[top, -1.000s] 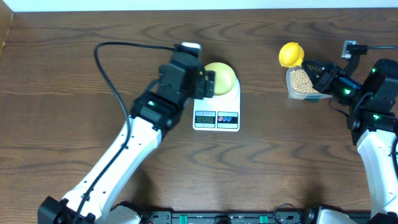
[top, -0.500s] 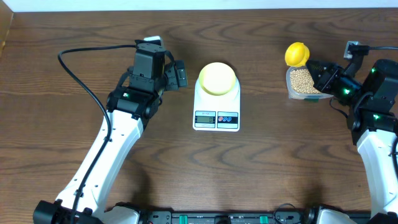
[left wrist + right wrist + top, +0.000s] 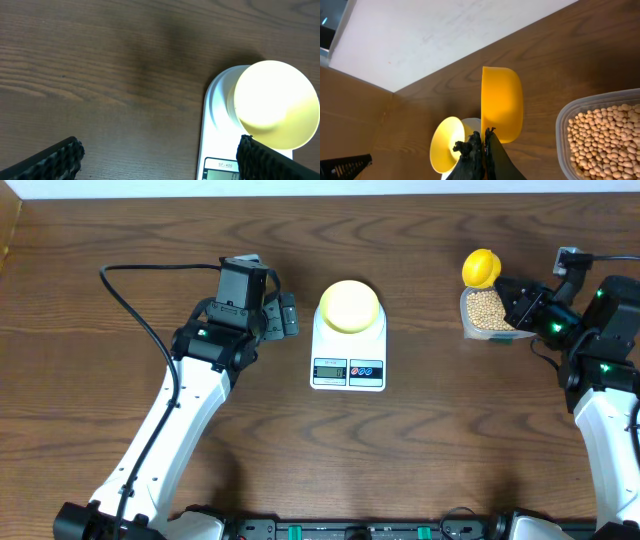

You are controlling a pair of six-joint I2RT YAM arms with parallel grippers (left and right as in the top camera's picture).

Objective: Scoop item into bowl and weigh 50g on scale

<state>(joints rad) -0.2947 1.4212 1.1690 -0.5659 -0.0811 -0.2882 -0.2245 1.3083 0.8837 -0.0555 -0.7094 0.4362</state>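
The pale yellow-green bowl (image 3: pixel 350 305) sits empty on the white scale (image 3: pixel 347 348). My left gripper (image 3: pixel 286 316) is open and empty, just left of the scale. In the left wrist view its fingers (image 3: pixel 160 162) straddle bare table, with the bowl (image 3: pixel 275 105) and scale (image 3: pixel 216 120) at the right. My right gripper (image 3: pixel 508 290) is shut on the handle of a yellow scoop (image 3: pixel 481 267), held above the far left corner of the clear tub of beans (image 3: pixel 486 307). The right wrist view shows the gripper (image 3: pixel 484 142), the empty scoop (image 3: pixel 502 102), the beans (image 3: pixel 605 135) and the distant bowl (image 3: pixel 445 145).
The clear rectangular tub (image 3: pixel 467 330) stands at the back right. A black cable (image 3: pixel 130 290) loops over the table behind the left arm. The table's far edge meets a white wall (image 3: pixel 445 30). The table's left edge (image 3: pixel 10 230) is at the far left.
The left gripper has let go of the bowl on the scale and drawn back to the left. The right gripper has kept the scoop above the tub.
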